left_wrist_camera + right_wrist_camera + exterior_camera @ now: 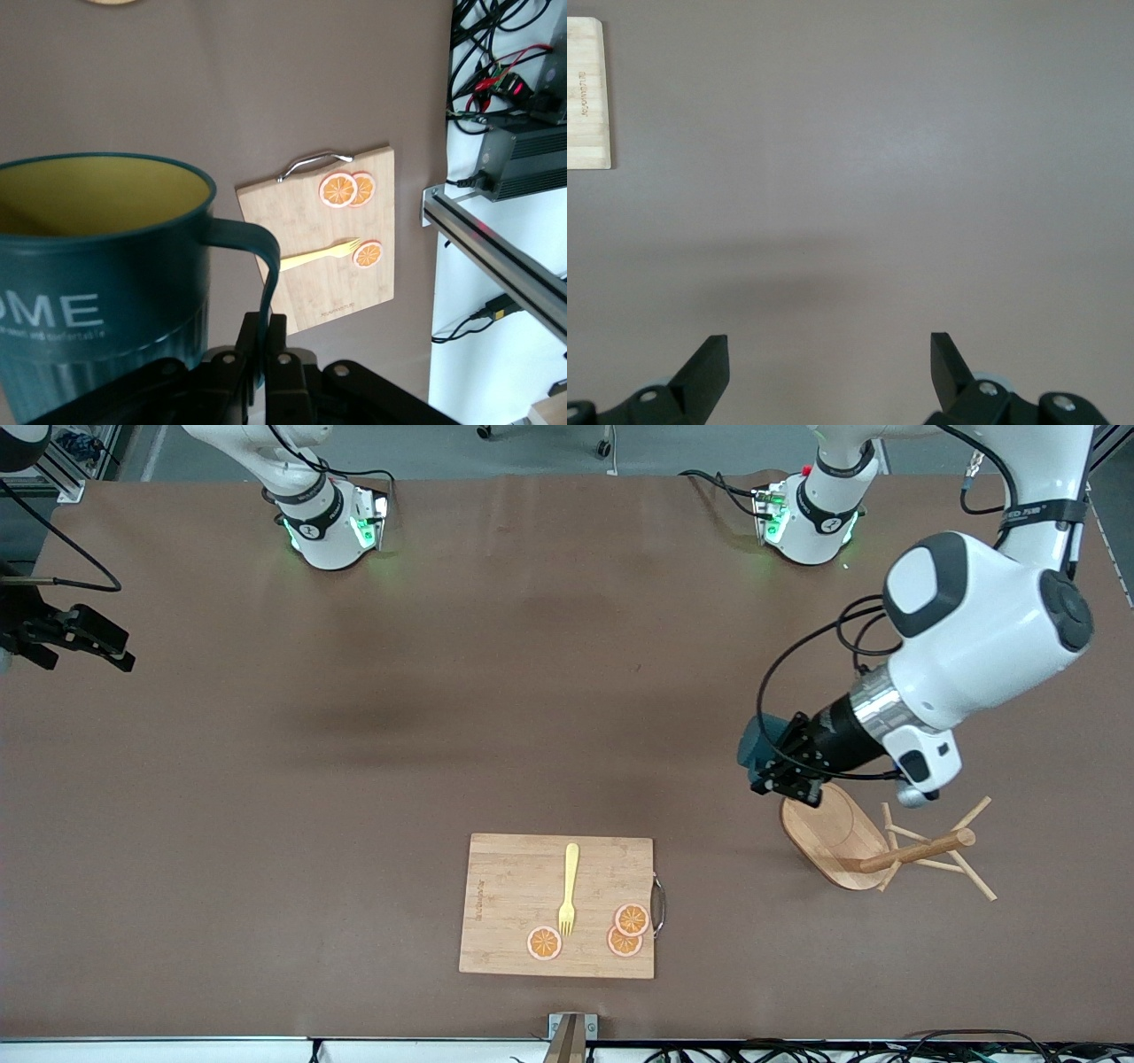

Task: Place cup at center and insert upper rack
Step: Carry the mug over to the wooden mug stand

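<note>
Gripping the cup (97, 292) by its handle w/ my left gripper (261, 354), fingers pinched tight on that thin loop. Cup's up in the air, upright in the left wrist view, mustard-yellow inside showing, white lettering on the teal outside. In the front view the cup (760, 746) shows as a dark teal lump at the tip of my left gripper (784, 772), over bare table just beside the upper rack (864, 841), toward the left arm's end of the table.

Upper rack is upright: oval base flat on the table, post sticking up, thin pegs splayed around it. Standing.

Cutting board (558, 905) lies near the front edge, about mid-table, metal handle on its side twd the rack. On it: a yellow fork (568, 890) and three orange slices (631, 919), two of them overlapping, the third nr the fork's tines.

My right gripper (829, 367) waits w/ fingers spread wide, nothing btwn them, over bare table at the right arm's end; a corner of the board shows in its wrist view. In the front view it sits at the frame edge (75, 638).
</note>
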Robot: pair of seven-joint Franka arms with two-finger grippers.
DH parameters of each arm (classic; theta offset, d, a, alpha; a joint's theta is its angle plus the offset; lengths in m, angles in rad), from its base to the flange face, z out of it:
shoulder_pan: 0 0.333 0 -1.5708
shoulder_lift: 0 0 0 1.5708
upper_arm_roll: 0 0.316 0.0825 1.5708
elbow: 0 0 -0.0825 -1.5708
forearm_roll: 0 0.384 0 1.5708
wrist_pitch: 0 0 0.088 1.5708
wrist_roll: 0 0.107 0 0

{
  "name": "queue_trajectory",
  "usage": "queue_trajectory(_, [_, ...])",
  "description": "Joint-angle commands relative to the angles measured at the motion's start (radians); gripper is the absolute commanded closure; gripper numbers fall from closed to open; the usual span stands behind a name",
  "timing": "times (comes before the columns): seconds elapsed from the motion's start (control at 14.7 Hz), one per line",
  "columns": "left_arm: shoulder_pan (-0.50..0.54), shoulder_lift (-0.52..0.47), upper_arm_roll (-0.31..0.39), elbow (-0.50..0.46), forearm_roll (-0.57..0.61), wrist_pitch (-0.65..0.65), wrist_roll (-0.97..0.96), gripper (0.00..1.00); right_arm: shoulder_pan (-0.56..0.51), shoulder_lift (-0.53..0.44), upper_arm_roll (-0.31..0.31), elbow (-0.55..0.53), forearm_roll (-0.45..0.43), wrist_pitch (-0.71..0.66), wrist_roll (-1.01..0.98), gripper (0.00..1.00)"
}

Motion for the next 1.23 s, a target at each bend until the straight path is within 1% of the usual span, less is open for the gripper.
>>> queue_trajectory(0.0, [0.045, 0.005, -0.006, -0.018, -0.045, 0.014, 0.064, 0.99, -0.002, -0.011, 0.001, -0.008, -0.012, -0.003, -0.006, 0.00])
queue_trajectory(0.27, [0.108, 0.035, -0.008, -0.016, -0.057, 0.014, 0.133, 0.99, -0.001, -0.011, 0.001, -0.008, -0.010, -0.003, -0.006, 0.00])
queue_trajectory(0.48, [0.136, 0.061, -0.006, -0.008, -0.122, 0.014, 0.219, 0.99, 0.001, -0.011, 0.001, -0.006, -0.010, -0.001, -0.006, 0.00])
queue_trajectory(0.61, [0.150, 0.081, -0.006, -0.002, -0.125, 0.015, 0.258, 0.99, 0.001, -0.011, 0.001, -0.008, -0.010, -0.003, -0.006, 0.00])
queue_trajectory(0.89, [0.171, 0.126, -0.003, 0.044, -0.125, 0.017, 0.290, 0.99, 0.005, -0.011, 0.001, -0.006, -0.010, -0.001, -0.006, 0.00])
queue_trajectory(1.16, [0.183, 0.141, -0.001, 0.045, -0.120, 0.017, 0.307, 0.99, 0.005, -0.011, 0.001, -0.008, -0.010, -0.004, -0.007, 0.00])
